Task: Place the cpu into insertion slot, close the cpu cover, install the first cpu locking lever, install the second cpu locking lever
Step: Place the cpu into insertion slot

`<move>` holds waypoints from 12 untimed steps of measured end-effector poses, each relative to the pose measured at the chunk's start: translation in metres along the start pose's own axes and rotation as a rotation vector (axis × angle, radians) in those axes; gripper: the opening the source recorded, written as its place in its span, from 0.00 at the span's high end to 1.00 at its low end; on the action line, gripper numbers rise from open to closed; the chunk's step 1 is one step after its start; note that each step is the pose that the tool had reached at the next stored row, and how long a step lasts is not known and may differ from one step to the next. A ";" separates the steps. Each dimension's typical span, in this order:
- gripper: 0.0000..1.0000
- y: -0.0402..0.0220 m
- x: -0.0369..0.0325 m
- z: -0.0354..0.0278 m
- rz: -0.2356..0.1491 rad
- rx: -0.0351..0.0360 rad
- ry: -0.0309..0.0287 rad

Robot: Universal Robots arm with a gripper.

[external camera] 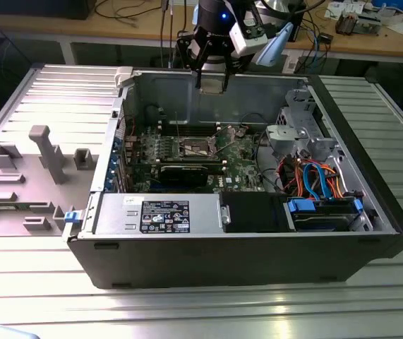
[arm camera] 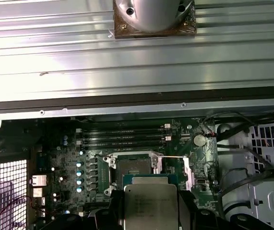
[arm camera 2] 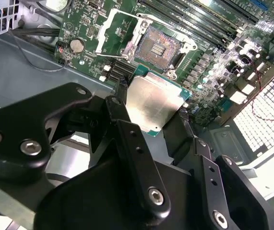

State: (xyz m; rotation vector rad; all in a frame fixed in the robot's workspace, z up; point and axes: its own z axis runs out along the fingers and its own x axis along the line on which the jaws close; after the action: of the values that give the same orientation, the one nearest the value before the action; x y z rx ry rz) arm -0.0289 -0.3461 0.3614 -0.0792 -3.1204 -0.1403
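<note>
My gripper (external camera: 212, 76) hangs above the back wall of the open computer case (external camera: 257, 265), shut on the cpu (external camera: 212, 83). In both wrist views the cpu (arm camera 2: 153, 105) (arm camera: 151, 203) shows its silvery top, held flat by its edges between the two black fingers (arm camera 2: 122, 103). The insertion slot (arm camera 2: 157, 46) (arm camera: 134, 167) (external camera: 196, 147) lies bare on the green board below, dark-centred with a silver rim. The cpu cover (arm camera 2: 109, 29) (arm camera: 187, 170) stands swung open beside the slot, on the coin battery's side. A thin lever rod (arm camera: 171, 156) sticks out near it.
Long memory slots (arm camera: 122, 136) run beside the slot. A black card (external camera: 187, 171) crosses the board. The power supply (external camera: 162, 214) and a drive cage with coloured cables (external camera: 314, 176) fill the case's near and right sides. A grey fixture tray (external camera: 39, 162) lies at the exterior view's left.
</note>
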 end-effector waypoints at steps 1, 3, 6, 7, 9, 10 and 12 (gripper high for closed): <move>0.45 0.0000 0.0000 0.0000 0.000 0.0000 0.0000; 0.45 0.0000 0.0000 0.0000 0.000 0.0000 0.0000; 0.45 0.0000 0.0000 0.0001 0.000 0.0000 0.0000; 0.45 0.0000 0.0000 0.0001 0.000 0.0001 0.0000; 0.45 0.0000 0.0000 0.0001 0.000 0.0000 0.0000; 0.45 -0.0001 0.0000 0.0001 0.001 -0.0001 -0.0001; 0.45 -0.0005 0.0000 0.0003 0.007 0.0007 -0.0008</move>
State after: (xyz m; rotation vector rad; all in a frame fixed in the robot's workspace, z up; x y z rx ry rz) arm -0.0290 -0.3466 0.3611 -0.0896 -3.1206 -0.1390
